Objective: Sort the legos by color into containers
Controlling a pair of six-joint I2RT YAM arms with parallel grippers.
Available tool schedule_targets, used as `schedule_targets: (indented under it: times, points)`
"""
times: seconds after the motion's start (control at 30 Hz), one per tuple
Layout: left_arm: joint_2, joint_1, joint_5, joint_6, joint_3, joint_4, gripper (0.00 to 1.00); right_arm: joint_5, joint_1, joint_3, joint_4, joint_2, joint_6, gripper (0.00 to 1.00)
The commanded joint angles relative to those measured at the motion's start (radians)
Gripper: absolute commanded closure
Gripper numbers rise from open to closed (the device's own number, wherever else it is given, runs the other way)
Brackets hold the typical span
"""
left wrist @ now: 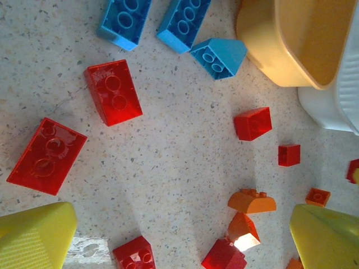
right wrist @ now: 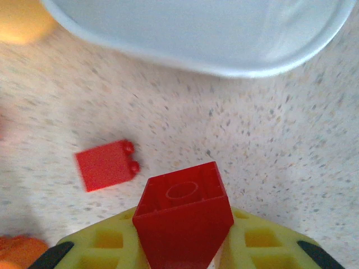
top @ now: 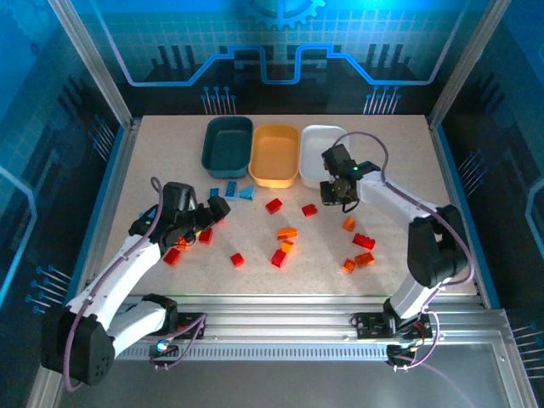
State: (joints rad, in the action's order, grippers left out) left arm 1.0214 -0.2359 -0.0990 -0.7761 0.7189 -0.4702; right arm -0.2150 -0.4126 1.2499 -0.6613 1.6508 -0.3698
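Observation:
Three trays stand in a row at the back: dark teal (top: 228,143), yellow-orange (top: 274,155) and white (top: 321,151). Red, orange and blue legos lie scattered over the table. My right gripper (top: 334,192) hovers just in front of the white tray (right wrist: 196,33), shut on a red brick (right wrist: 182,216) held between its yellow fingers (right wrist: 95,249). My left gripper (top: 219,208) stands open above the table at the left; its yellow fingertips (left wrist: 33,235) are wide apart with nothing held. Three blue bricks (left wrist: 182,22) lie ahead of it, beside two large red bricks (left wrist: 113,92).
A loose red brick (right wrist: 106,165) lies left of the right gripper. Orange bricks (top: 287,233) and red ones (top: 279,257) sit mid-table, with more at the right (top: 364,241). Metal posts and blue walls close in the table's sides.

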Motion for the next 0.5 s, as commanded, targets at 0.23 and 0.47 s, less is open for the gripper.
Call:
schedule_targets:
  times: [0.23,0.47]
  points:
    - [0.078,0.026,0.025,0.068,0.062,-0.122,0.01,-0.018,0.089,0.516,-0.122,0.407,0.081,0.71]
    - [0.093,0.040,-0.027,0.077,0.035,-0.110,0.01,0.016,0.122,0.767,-0.194,0.616,0.102,0.64]
